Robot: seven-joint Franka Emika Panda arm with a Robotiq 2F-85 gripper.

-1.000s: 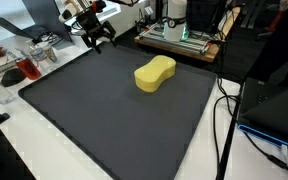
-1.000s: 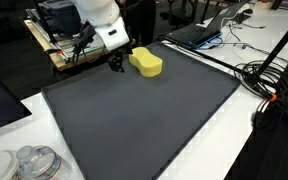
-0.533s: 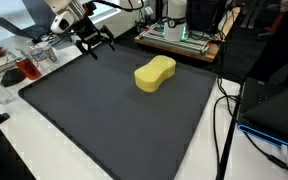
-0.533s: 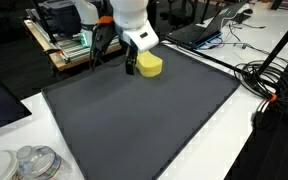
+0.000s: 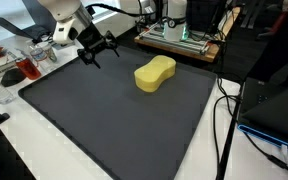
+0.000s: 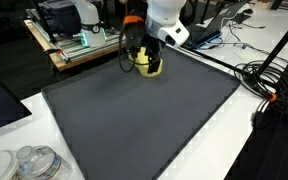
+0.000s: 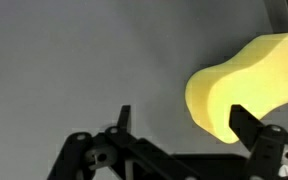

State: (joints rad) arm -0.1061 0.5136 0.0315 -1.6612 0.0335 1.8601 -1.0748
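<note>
over the matte dark mat (image 5: 104,130), the pincer (image 5: 97,50) hangs spread near a peanut-shaped yellow sponge (image 5: 155,73), seemingly foam.

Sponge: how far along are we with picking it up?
Nothing looks done: the yellow sponge lies untouched on the dark mat. In hand: the tool hovers open, apart from it, with the sponge off-centre in the wrist view. Likely left: centre, lower, close.
</note>
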